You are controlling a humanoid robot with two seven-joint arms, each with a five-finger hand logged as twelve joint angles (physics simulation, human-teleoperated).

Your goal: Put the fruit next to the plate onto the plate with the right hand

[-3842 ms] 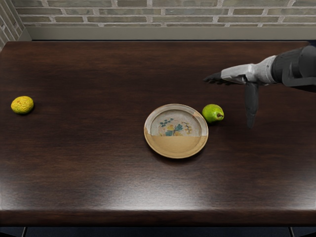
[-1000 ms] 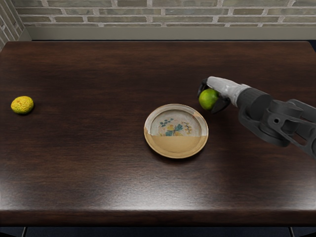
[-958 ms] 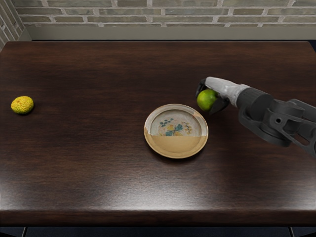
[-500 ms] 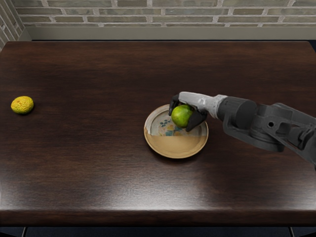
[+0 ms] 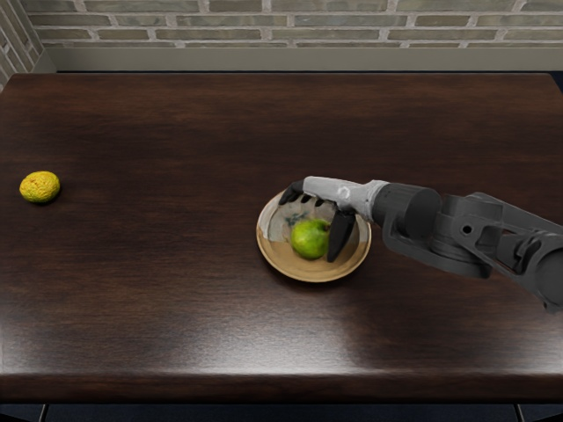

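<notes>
Right arm: enters from the right edge and reaches left across the table [image 5: 176,308], forearm [image 5: 440,230] nearly level and angled slightly upward toward the wrist. The casing is dark grey, bulky and rounded at the joints, narrowing to a pale grey wrist section.

Right hand [image 5: 318,202]: positioned over the far half of the plate [image 5: 290,265], palm down. The dark fingers [image 5: 290,195] are spread and point left over the plate's far rim. The thumb [image 5: 339,234] hangs straight down on the right side of the green fruit [image 5: 310,238]. The hand is loose and wide, enclosing nothing. Whether the thumb touches the fruit or stands just beside it cannot be determined.

Green fruit: lying on the plate near its centre, below the fingers. Round, smooth, bright green with a lighter sheen on top.

Plate: round, shallow, raised rim. Glazed finish, tan on the near half and paler on the far half, which is partly covered by the hand.

Table: dark brown wood with visible horizontal grain and a polished, slightly reflective surface.

Other items: a small yellow fruit [image 5: 40,186], lumpy and rough-skinned, lies near the left edge, well apart from the plate. A brick wall [image 5: 264,18] runs behind the table.
</notes>
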